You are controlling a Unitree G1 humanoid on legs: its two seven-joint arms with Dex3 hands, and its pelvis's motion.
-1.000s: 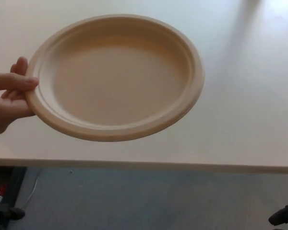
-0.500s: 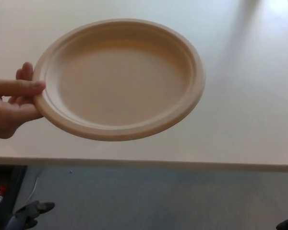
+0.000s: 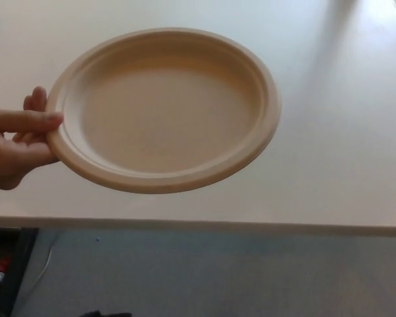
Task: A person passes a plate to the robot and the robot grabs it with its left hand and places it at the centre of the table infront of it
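Observation:
A round beige paper plate (image 3: 165,109) hangs in the air over the near half of the white table (image 3: 336,152). A person's hand (image 3: 16,145) reaches in from the picture's left and pinches the plate's left rim, thumb on top. The plate is level and empty. At the bottom edge a dark sliver shows, probably my left hand (image 3: 107,314), far below the plate and apart from it. My right hand does not show in the head view.
The table's front edge (image 3: 198,228) runs across the lower part of the picture, with grey floor (image 3: 237,277) below it. A dark object (image 3: 13,264) stands at the bottom left beside a thin white cable.
The person's hand has moved the plate slightly right and steadied it. My left hand moved right along the bottom edge and went almost out of view. My right hand dropped out at the bottom right.

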